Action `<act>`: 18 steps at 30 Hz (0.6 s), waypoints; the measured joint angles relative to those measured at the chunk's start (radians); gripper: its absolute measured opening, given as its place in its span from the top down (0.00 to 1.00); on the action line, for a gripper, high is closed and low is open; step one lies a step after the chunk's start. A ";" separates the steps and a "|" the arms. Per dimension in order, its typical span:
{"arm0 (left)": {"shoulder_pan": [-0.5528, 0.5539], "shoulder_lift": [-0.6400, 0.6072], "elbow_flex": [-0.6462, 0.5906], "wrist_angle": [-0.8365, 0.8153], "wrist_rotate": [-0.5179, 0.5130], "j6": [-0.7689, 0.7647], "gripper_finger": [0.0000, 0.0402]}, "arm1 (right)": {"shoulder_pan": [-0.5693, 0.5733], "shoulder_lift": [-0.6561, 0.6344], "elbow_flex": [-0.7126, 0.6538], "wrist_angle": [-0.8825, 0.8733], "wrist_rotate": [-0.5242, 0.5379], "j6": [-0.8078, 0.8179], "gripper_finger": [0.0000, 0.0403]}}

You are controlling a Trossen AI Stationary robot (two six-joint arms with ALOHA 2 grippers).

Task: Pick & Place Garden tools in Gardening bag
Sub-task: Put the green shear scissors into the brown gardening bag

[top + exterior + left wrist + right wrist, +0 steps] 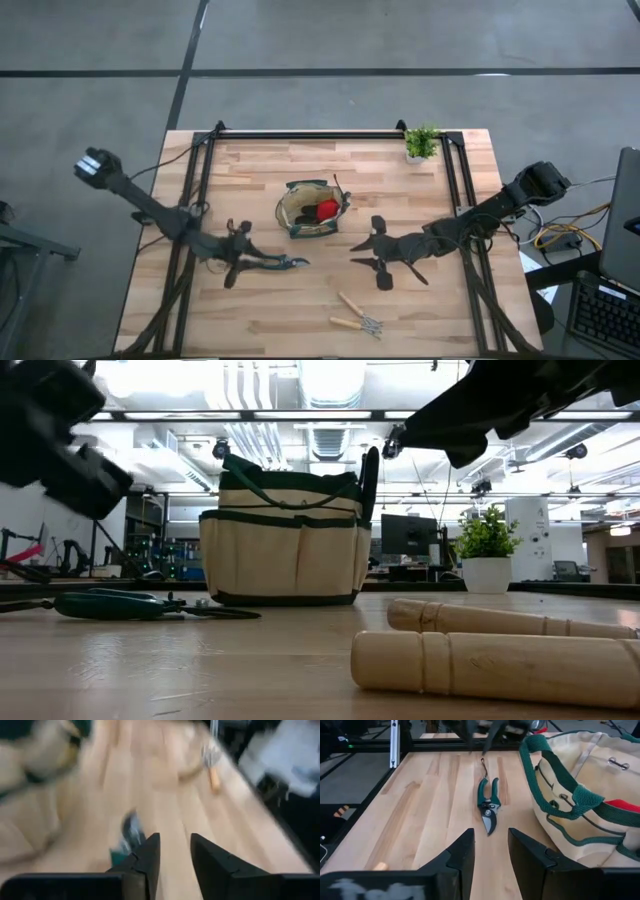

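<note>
Lying beside bag [312,212]: unlabelled pruning shears [272,262]

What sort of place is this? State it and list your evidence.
Probably a robotics lab or workshop, not a garden. A framed wooden workbench stands on a grey concrete floor; behind the gardening bag the low view shows ceiling ducts and a computer monitor.

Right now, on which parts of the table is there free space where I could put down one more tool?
Bare wood shows along the far edge between the left rail and the potted plant, and in the near left corner. The middle is crowded: the gardening bag, the pruning shears, the left gripper and the right gripper. Two wooden-handled tools take the near middle.
</note>
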 joint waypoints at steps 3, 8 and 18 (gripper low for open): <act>-0.047 0.088 0.040 -0.128 -0.065 -0.068 0.69 | 0.000 0.000 -0.001 0.000 0.017 0.000 0.75; -0.063 0.222 0.120 -0.241 -0.111 -0.118 0.69 | -0.001 0.000 -0.002 0.007 0.022 0.000 0.77; -0.057 0.425 0.214 -0.322 -0.077 -0.158 0.69 | -0.001 0.000 -0.002 0.025 0.021 -0.004 0.80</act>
